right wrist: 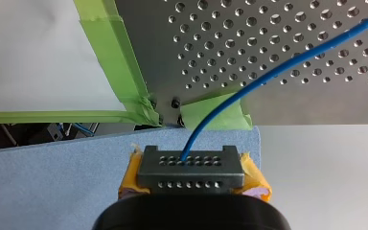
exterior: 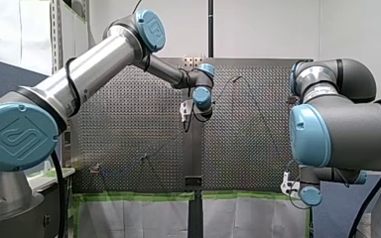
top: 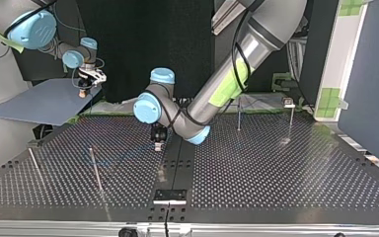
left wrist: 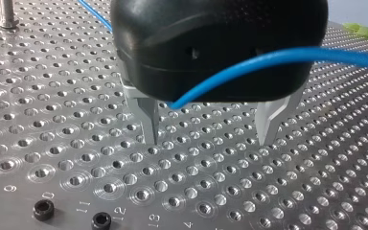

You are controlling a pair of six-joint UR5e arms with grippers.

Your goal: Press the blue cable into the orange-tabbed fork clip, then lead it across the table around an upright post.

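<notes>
Counter (top: 276, 168): fork clip not made out on it. Judged step: pressing-in already done. Next move calls for keeping both arms still.
Left tool (left wrist: 208, 141): just above counter's middle, fingers spread wide, gripping nothing.
Right tool (right wrist: 190, 165): off counter's corner, clenched on blue cable (left wrist: 292, 52).
Cable runs over counter, across left tool's body.

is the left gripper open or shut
Open. In the left wrist view, the left gripper has its metal fingers apart over the table, nothing between them; the blue cable crosses its body.
</notes>
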